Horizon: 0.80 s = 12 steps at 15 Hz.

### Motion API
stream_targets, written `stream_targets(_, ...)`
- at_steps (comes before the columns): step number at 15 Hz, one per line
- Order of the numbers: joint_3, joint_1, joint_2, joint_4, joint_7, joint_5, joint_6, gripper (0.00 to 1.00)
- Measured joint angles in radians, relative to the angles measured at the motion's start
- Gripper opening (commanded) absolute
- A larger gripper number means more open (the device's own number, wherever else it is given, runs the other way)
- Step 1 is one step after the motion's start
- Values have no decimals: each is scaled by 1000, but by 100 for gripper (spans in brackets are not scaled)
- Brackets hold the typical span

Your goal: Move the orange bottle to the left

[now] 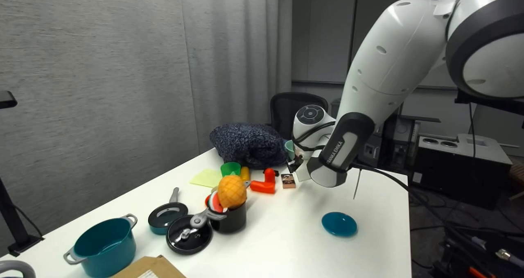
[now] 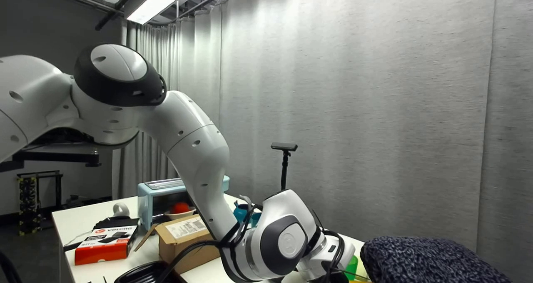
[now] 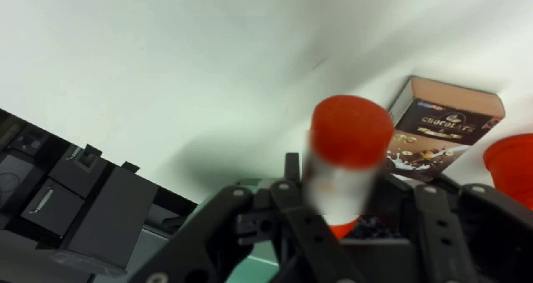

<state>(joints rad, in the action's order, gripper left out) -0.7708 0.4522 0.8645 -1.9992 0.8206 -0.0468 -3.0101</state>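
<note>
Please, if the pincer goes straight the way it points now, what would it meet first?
Probably the white tabletop; the orange bottle in the pincer sticks out ahead. The chocolate box looks close beside that line in the wrist view, but depth is unclear.

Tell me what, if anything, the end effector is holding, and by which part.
The bottle, held by the end effector across its white middle, leaving one red-orange end sticking out.
</note>
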Motion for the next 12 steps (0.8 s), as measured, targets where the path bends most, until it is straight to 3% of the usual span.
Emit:
stream_targets(4, -56, 30, 25, -1, 21, 30, -12, 12)
stream_targets(9, -221, 162, 135, -10, 95, 97, -54, 12)
stream_targets(12, -281, 224, 215, -16, 123, 152, -59, 12)
